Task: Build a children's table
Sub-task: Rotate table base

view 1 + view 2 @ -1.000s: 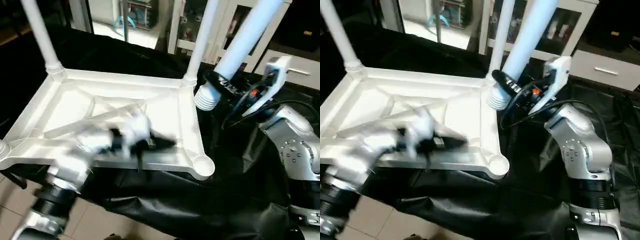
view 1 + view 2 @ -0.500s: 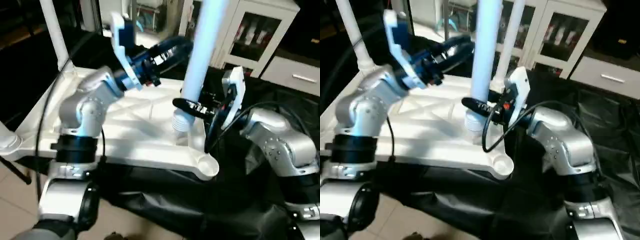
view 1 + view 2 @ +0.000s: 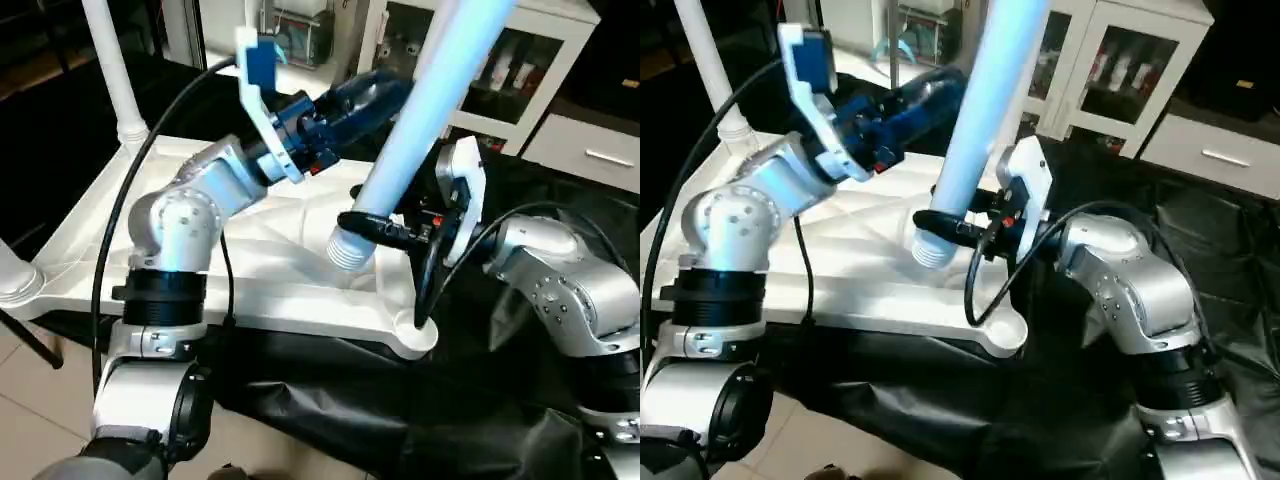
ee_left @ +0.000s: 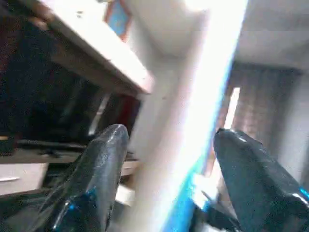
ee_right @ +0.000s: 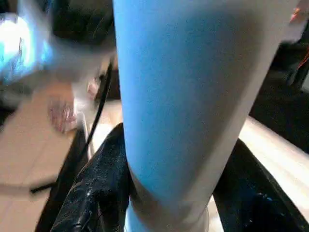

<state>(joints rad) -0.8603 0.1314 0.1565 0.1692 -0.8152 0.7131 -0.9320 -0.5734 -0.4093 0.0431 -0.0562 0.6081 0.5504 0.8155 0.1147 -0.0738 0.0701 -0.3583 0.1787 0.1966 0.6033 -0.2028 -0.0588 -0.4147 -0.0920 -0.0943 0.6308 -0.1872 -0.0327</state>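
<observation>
A second ago the left gripper (image 3: 385,95) was a blur low over the near rim of the tabletop (image 3: 300,290); it has since swung up and across and now reaches toward the shaft of the loose leg (image 3: 420,120). Its two black fingers have spread apart over that second, and in the left wrist view they (image 4: 104,164) stand wide on either side of the pale tube (image 4: 193,121), not pressed to it as far as that picture shows. The leg itself leaned steeply off to the robot's right before, with its ribbed end (image 3: 348,248) outside the tabletop's right edge; now that end hangs over the ribbed underside, inside the rim and short of the near right corner socket (image 3: 415,335).

The right gripper (image 3: 385,232) is clamped around the leg just above the ribbed end, about half spread, the tube filling the gap. The right wrist view shows this closely: both black fingers (image 5: 104,188) lie against the tube (image 5: 193,96) on its two sides.

The head views show what the wrist views do not: the upturned tabletop lying on black sheeting (image 3: 400,420), with one leg (image 3: 115,70) already standing in the far left corner socket, well behind the left gripper. The near right socket holds nothing.
</observation>
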